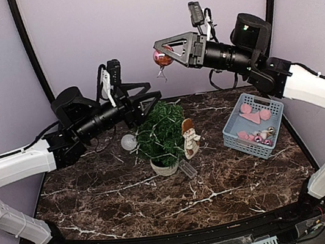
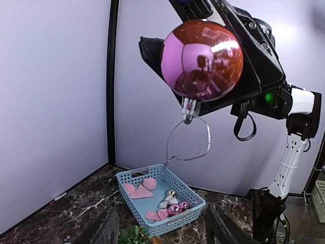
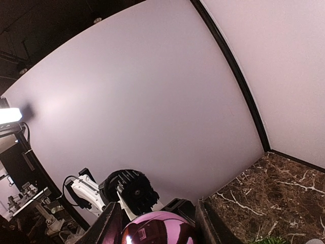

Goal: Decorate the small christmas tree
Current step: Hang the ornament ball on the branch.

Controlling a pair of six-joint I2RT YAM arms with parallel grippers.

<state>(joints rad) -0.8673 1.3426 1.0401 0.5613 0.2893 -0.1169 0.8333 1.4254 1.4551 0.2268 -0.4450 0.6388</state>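
One small christmas tree [image 1: 161, 131] stands on its pale pot [image 1: 165, 167] directly under the left gripper [image 1: 156, 91]. Its tip points up and its long axis is close to vertical, leaning slightly toward the right arm's side. Whether the gripper touches the top twigs cannot be told. The gripper's two fingers [image 2: 104, 230] stand apart with nothing between them. In its wrist view only a scrap of greenery shows at the bottom edge.

One white ball [image 1: 128, 141] lies below and to the left of that gripper, just beside the tree. One small brown-and-white figure [image 1: 190, 137] stands against the tree's other side. One clear little piece [image 1: 187, 169] lies near the pot, too blurred to name.

Above and to the right of the left gripper, the right gripper [image 1: 161, 53] clamps one shiny pink-red bauble [image 2: 202, 60]. Its silver cap [image 2: 189, 107] points down, and a thin wire loop [image 2: 209, 137] dangles from it. In the right wrist view only the bauble's top shows, cut off by the bottom edge.

One blue basket [image 1: 254, 126] sits on the marble table [image 1: 100, 200], well below the right gripper. It holds pink pieces and tiny baubles, too small to count.
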